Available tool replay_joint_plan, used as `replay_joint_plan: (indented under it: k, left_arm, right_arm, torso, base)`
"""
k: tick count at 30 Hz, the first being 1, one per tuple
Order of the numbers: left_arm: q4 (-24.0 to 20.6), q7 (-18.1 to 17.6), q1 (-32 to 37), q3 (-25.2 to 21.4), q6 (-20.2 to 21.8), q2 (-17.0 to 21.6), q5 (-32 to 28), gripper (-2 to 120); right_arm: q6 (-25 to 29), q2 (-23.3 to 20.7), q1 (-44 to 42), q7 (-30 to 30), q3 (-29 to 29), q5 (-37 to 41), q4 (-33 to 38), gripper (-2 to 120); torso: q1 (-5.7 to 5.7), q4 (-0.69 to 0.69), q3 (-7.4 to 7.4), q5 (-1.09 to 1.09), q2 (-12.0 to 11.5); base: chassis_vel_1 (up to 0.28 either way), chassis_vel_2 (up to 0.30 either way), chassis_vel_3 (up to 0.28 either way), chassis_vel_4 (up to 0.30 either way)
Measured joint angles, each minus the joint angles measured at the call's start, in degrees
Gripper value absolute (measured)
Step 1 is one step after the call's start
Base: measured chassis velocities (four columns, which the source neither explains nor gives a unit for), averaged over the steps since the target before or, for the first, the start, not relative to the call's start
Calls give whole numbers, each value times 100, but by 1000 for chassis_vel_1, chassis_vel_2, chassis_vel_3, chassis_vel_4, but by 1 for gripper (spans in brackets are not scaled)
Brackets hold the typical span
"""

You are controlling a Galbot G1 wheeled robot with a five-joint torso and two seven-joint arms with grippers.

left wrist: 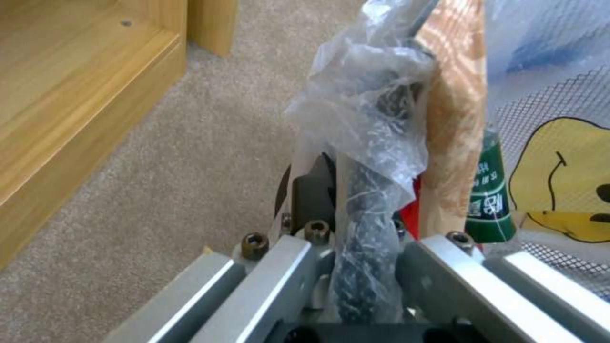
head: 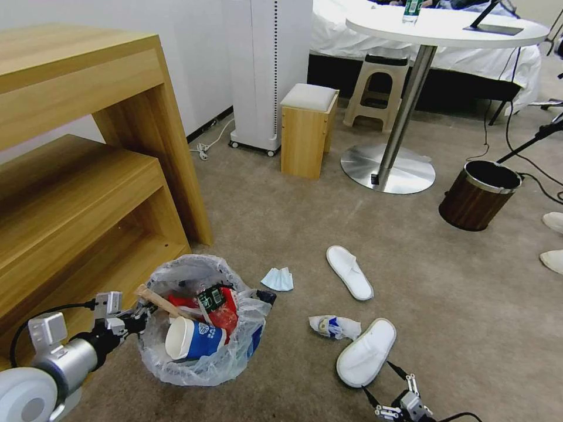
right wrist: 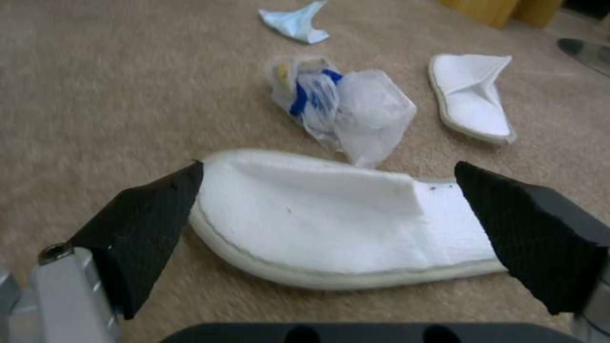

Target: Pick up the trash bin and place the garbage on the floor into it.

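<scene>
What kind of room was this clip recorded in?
Most likely a hotel room or a mock-up of one: a bed with white linen at the back, disposable white slippers on the beige carpet, and a small round table beside the bed.

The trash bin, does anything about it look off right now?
No. The trash bin stands upright on the floor, with a paper cup and a wooden stick inside. The left gripper is clamped on its rim.

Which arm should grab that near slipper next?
Right. The right gripper hangs open just over the near slipper, fingers either side. The left gripper is shut on the trash bin rim.
</scene>
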Motion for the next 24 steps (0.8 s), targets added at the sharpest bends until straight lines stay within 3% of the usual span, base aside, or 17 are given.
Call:
replay_joint_plan:
  k: [13, 24]
  left_arm:
    - [-61, -1, -12, 40, -5, -165, 44, 0]
    - [-152, -1, 24, 49, -5, -383, 141, 0]
  right_arm:
    - [23, -428, 383, -293, -88, -214, -228, 100]
    - [32, -630, 1375, -672, -709, -416, -641, 100]
  torso:
    - [0, -1, 0, 0, 0]
    - [0, 0, 0, 0, 0]
  base:
    - [0, 0, 0, 0]
    - [0, 0, 0, 0]
